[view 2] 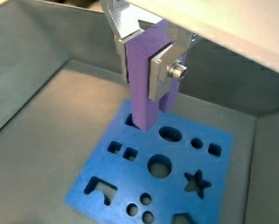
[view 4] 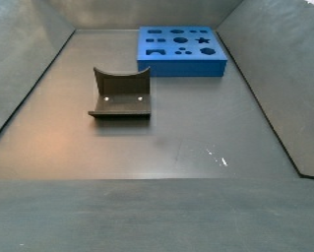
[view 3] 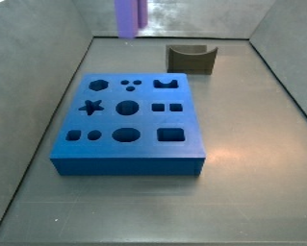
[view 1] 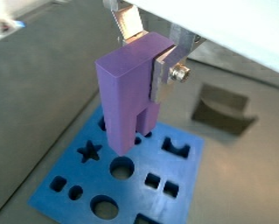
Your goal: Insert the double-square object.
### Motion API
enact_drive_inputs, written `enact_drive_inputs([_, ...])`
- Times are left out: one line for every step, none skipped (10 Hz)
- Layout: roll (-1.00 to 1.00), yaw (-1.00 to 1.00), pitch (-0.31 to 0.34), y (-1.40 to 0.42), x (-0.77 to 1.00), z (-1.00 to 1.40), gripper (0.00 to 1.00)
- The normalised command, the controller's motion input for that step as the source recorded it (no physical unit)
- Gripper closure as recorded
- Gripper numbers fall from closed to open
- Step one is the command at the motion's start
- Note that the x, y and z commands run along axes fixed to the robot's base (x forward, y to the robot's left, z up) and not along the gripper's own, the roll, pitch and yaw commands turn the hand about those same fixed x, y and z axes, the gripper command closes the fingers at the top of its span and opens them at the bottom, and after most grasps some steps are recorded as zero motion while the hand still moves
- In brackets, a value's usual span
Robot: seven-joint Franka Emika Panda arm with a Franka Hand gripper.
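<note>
Fingers (view 1: 165,54) clenched on the peg (view 1: 126,92), held upright above the blue block (view 1: 124,179); judged need: square its stepped end to the matching hole, then lower straight.

We see a grey bin floor (view 4: 146,148) w/ sloped grey walls on all sides. Two items lie directly on it:

1. Blue block (view 3: 127,130) w/ shaped holes (star, rounds, squares), flat on the floor; in a side view (view 4: 182,49) it sits near the far wall.
2. Dark grey curved block (view 4: 121,96), mid-floor, well apart from the blue block; also seen in a side view (view 3: 191,59) near the back wall.

Gripper (view 1: 153,70) is off the floor, above the blue block (view 1: 124,179), clamped on the double-square object (view 1: 128,92).
</note>
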Motion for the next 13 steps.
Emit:
enact_drive_inputs([-0.13, -0.86, -0.079, 0.00, 0.18, -0.58, 1.00])
enact_drive_inputs([-0.11, -0.86, -0.039, 0.01, 0.21, -0.61, 1.00])
enact_drive_inputs([-0.11, -0.88, -0.039, 0.01, 0.19, -0.61, 1.00])
enact_drive_inputs([-0.08, -0.95, -0.026, 0.00, 0.08, -0.57, 1.00])
enact_drive_inputs([-0.07, -0.97, -0.027, 0.00, 0.05, -0.51, 1.00])
enact_drive_inputs([-0.07, -0.99, -0.024, 0.00, 0.03, -0.46, 1.00])
enact_drive_inputs([-0.04, -1.00, 0.000, 0.00, 0.01, -0.32, 1.00])
enact_drive_inputs([0.00, -1.00, 0.000, 0.00, 0.00, -0.23, 1.00])
enact_drive_inputs([0.00, -1.00, 0.000, 0.00, 0.00, -0.17, 1.00])
enact_drive_inputs([0.00, -1.00, 0.000, 0.00, 0.00, -0.13, 1.00])
enact_drive_inputs([0.03, -1.00, 0.000, 0.00, 0.07, -0.20, 1.00])
enact_drive_inputs([0.06, -0.98, -0.004, 0.03, 0.11, -0.23, 1.00])
enact_drive_inputs([0.06, -0.99, -0.010, 0.03, 0.10, -0.22, 1.00])
